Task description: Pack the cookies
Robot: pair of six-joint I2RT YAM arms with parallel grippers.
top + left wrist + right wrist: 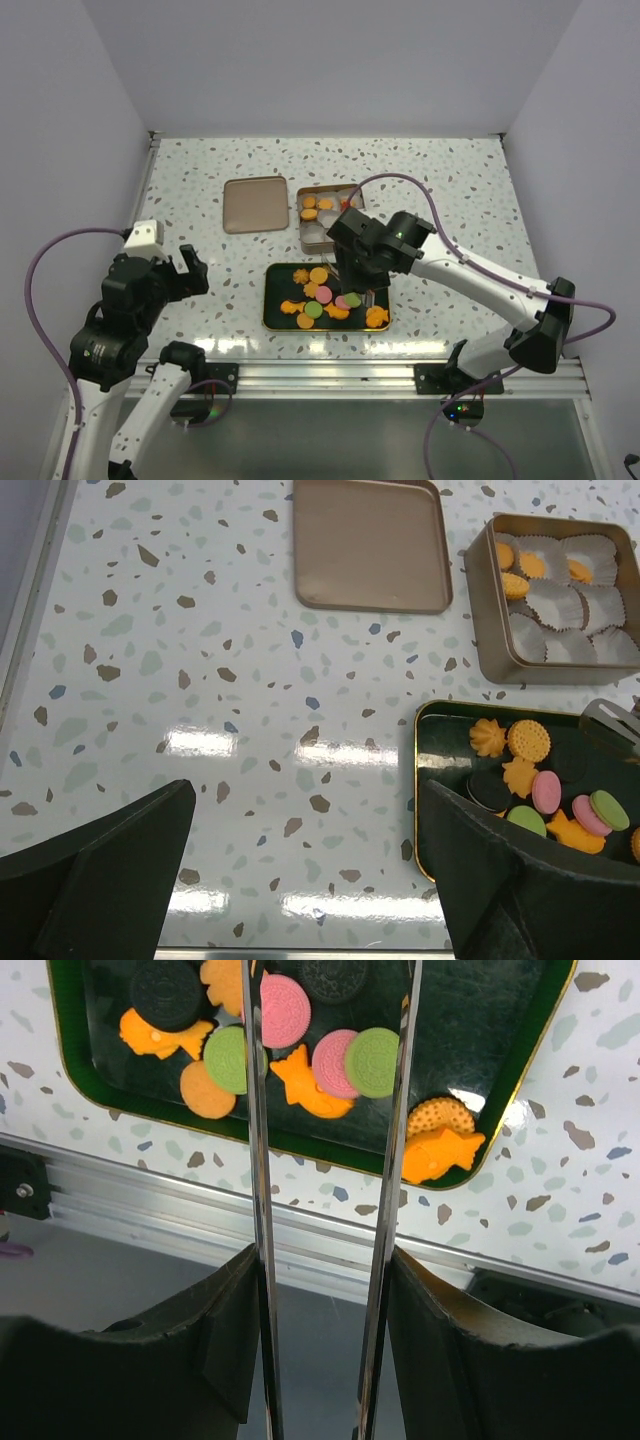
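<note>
The speckled table (200, 180) carries everything, and the dark tray (268, 300) with the gold rim near its front edge serves as the marker for the rest. The right arm (480, 275) reaches in from the tray's right side and hangs its gripper (365, 293) over the tray's right half. Its two long thin metal fingers (258, 1160) stand spread, and nothing shows pinched between them (their tips run off the top of the wrist view). The left arm (125, 310) sits well to the left of the tray. The left gripper (307, 790) is above bare table there, its dark fingers wide apart and holding nothing.

Behind the tray, near its right half, is an open square tin (303, 235) lined with white paper cups (560, 600). The flat lid (254, 204) lies just left of the tin, behind the tray's left end.

Most of the cookies (320, 292) lie loose on the tray: orange rounds and shaped ones, pink and green rounds, some black ones. A few orange ones (520, 575) sit in the cups along the tin's far and left sides.
</note>
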